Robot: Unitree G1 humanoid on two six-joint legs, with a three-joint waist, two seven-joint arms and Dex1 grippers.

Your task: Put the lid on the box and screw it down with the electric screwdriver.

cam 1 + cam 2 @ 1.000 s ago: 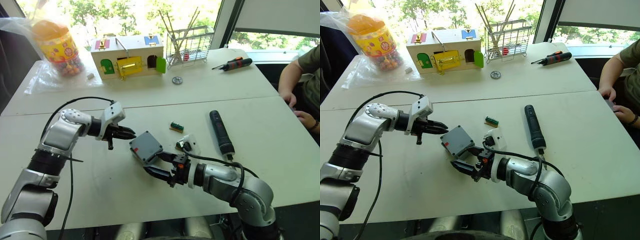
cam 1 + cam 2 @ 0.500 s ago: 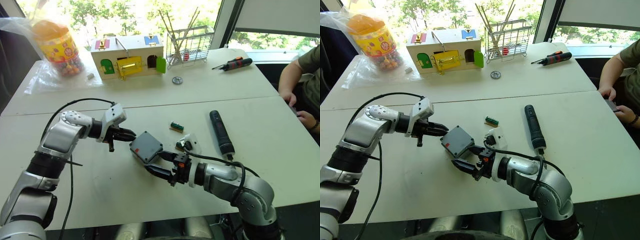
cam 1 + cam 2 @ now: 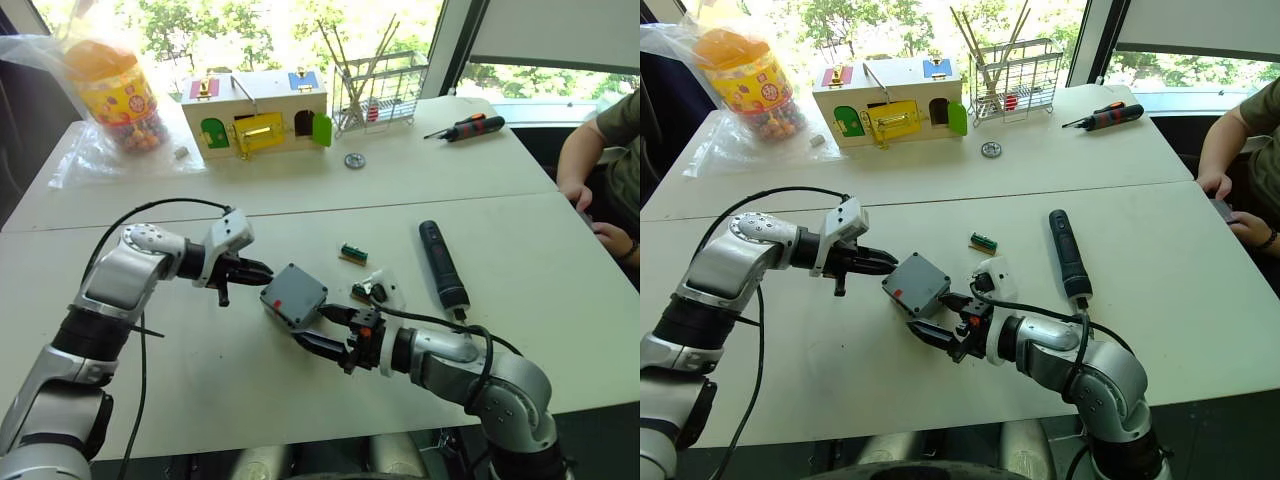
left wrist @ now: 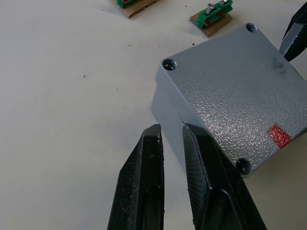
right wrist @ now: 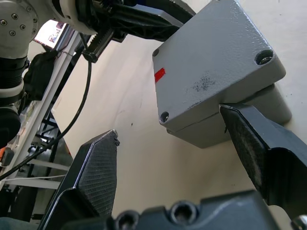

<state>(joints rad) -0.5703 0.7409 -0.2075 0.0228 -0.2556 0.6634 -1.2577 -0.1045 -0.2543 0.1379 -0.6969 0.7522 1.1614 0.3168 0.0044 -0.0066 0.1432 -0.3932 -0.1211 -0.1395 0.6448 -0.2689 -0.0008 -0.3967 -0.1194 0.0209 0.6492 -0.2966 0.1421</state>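
**Two grippers close around a lidded box at the middle of the table**

Here, on the near half of a white table (image 3: 560,300), the grey box (image 3: 293,297) sits with the lid (image 4: 230,105) already on top, its rim slightly askew on the walls below and the corner screw holes open and bare. A small red mark shows on the lid near one corner.

The left gripper (image 3: 258,270) reaches in from the robot's left, its two black fingers nearly together with just a narrow gap, and their tips lie against the box's side wall just under the lid's edge. The right gripper (image 3: 936,319) comes in low from the near right, its jaws spread wide, one finger by the box's lower edge and the other standing clear of it over bare tabletop.

The electric screwdriver (image 3: 443,264) lies flat to the right of the box, well apart from it, with free table all round. Between them lie two small green parts. At the far edge stand a toy house (image 3: 255,113), a wire rack (image 3: 380,88), a candy jar (image 3: 112,92) and an orange-and-black hand screwdriver (image 3: 468,127). A person's arm (image 3: 585,170) rests at the right edge.
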